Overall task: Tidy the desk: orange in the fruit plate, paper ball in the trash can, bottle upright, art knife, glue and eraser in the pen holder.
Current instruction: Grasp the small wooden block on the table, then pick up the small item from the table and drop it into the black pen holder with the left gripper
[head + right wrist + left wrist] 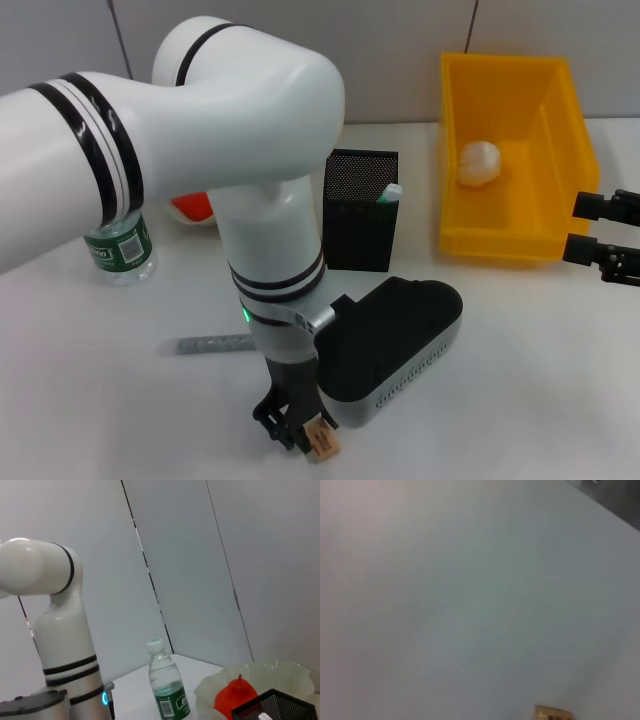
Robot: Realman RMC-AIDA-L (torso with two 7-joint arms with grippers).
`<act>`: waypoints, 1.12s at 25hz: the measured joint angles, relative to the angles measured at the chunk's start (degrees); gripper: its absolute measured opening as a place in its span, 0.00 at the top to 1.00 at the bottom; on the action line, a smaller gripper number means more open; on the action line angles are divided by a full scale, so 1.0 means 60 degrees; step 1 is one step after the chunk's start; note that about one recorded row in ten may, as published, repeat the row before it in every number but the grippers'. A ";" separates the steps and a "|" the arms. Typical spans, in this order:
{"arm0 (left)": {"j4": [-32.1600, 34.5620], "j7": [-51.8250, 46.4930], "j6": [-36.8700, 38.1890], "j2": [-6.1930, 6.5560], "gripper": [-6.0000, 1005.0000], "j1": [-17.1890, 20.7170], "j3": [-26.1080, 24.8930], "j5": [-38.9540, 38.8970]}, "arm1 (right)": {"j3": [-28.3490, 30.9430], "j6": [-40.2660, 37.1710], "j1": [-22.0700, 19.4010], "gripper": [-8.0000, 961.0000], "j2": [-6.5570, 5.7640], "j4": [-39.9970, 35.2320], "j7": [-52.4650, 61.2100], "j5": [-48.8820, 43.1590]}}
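My left gripper (pixel 293 428) is low over the table's near edge, right against the small tan eraser (pixel 322 441), which also shows in the left wrist view (pixel 553 713). The grey art knife (pixel 214 345) lies flat on the table left of that arm. The black mesh pen holder (pixel 362 210) holds the glue (pixel 390 192). A paper ball (pixel 480 162) lies in the yellow trash can (pixel 505 245). The bottle (pixel 120 250) stands upright at the left. The orange (pixel 235 700) sits in the pale fruit plate (pixel 260 676). My right gripper (pixel 600 232) hangs open at the right edge.
A black and grey camera is mounted on my left arm, between the eraser and the pen holder. My left arm's white links (pixel 240 150) hide much of the table's left half. A wall stands close behind the table.
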 joint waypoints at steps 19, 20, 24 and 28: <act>0.0011 -0.0069 -0.0078 0.0000 0.72 0.0018 0.0048 -0.0010 | 0.0000 -0.0014 0.0079 0.22 0.0007 0.0001 -0.0015 0.0000; 0.0020 -0.0077 -0.0065 0.0000 0.72 0.0023 0.0018 -0.0008 | 0.0000 -0.0014 0.0079 0.22 0.0007 0.0001 -0.0015 0.0000; 0.0044 -0.0212 0.0168 -0.0009 0.73 0.0060 -0.0676 0.0055 | 0.0000 -0.0014 0.0079 0.22 0.0000 0.0005 -0.0015 0.0006; -0.0017 -0.0500 0.0772 0.0045 0.73 0.0154 -0.2994 0.0092 | 0.0012 -0.0111 0.0077 0.22 -0.0015 0.0034 -0.0015 0.0033</act>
